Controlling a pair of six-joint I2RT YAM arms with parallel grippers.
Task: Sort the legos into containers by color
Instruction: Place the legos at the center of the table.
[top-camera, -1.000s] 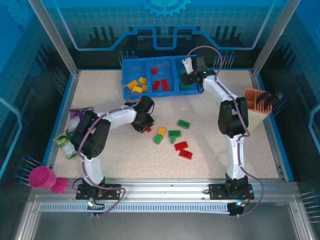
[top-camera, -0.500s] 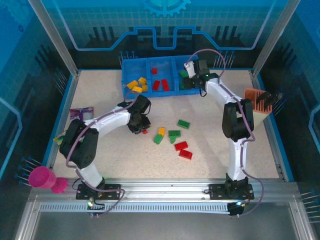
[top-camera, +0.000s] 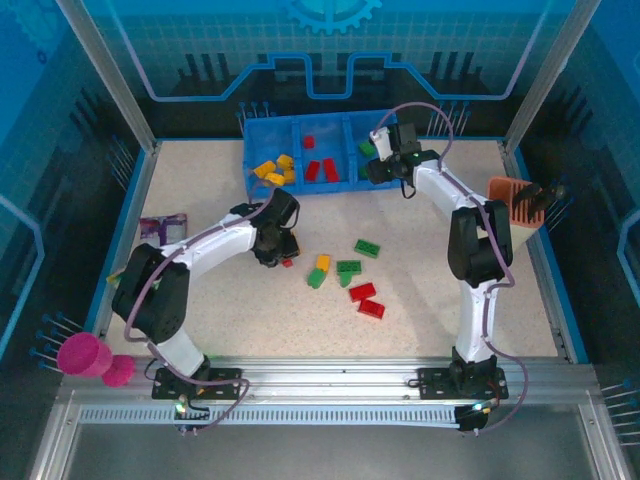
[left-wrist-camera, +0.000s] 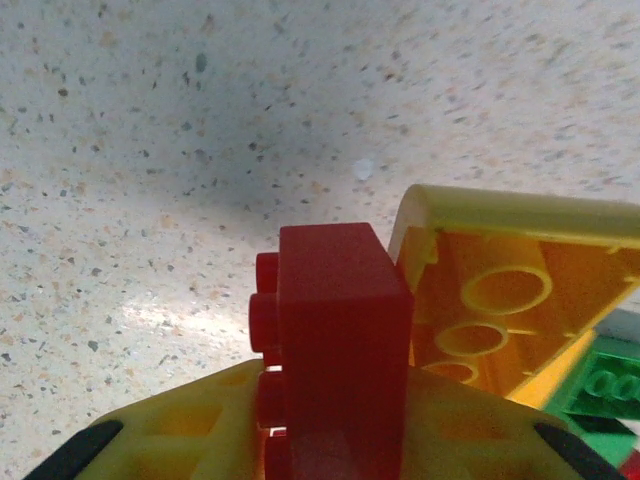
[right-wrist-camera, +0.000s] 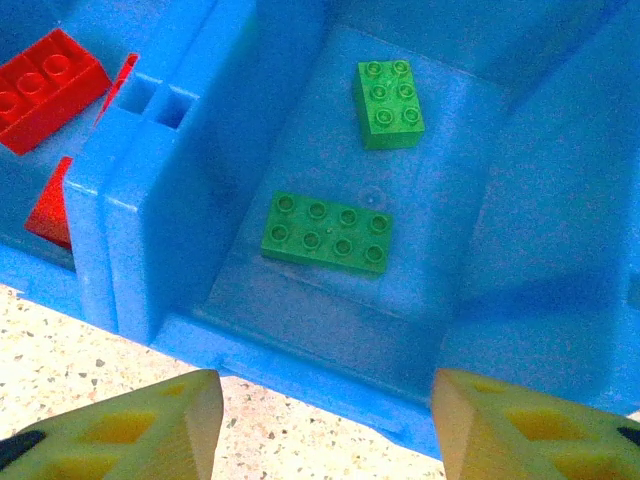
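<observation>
My left gripper (top-camera: 281, 255) (left-wrist-camera: 335, 440) is low over the table's middle, shut on a small red lego (left-wrist-camera: 340, 330) (top-camera: 287, 262) that stands on edge between its yellow fingers. A yellow lego (left-wrist-camera: 520, 290) lies on its side right beside it, with a green lego (left-wrist-camera: 600, 385) behind. My right gripper (top-camera: 373, 168) (right-wrist-camera: 325, 390) hangs open with nothing in it over the front rim of the blue tray (top-camera: 249, 160) (right-wrist-camera: 150, 250). The tray's right container holds two green legos (right-wrist-camera: 327, 232); red legos (top-camera: 320, 168) fill the middle one and yellow legos (top-camera: 275, 170) the left.
Loose legos lie mid-table: yellow (top-camera: 322, 262), several green (top-camera: 367, 247), red (top-camera: 362, 292) and red (top-camera: 372, 309). An orange-pink slotted holder (top-camera: 515, 205) stands at the right edge, a purple packet (top-camera: 163, 227) at the left, a magenta cup (top-camera: 85, 355) off the front-left corner.
My left gripper has drifted a little left with the red lego between its fingers. My right gripper has drawn back from over the right container to the tray's front rim.
</observation>
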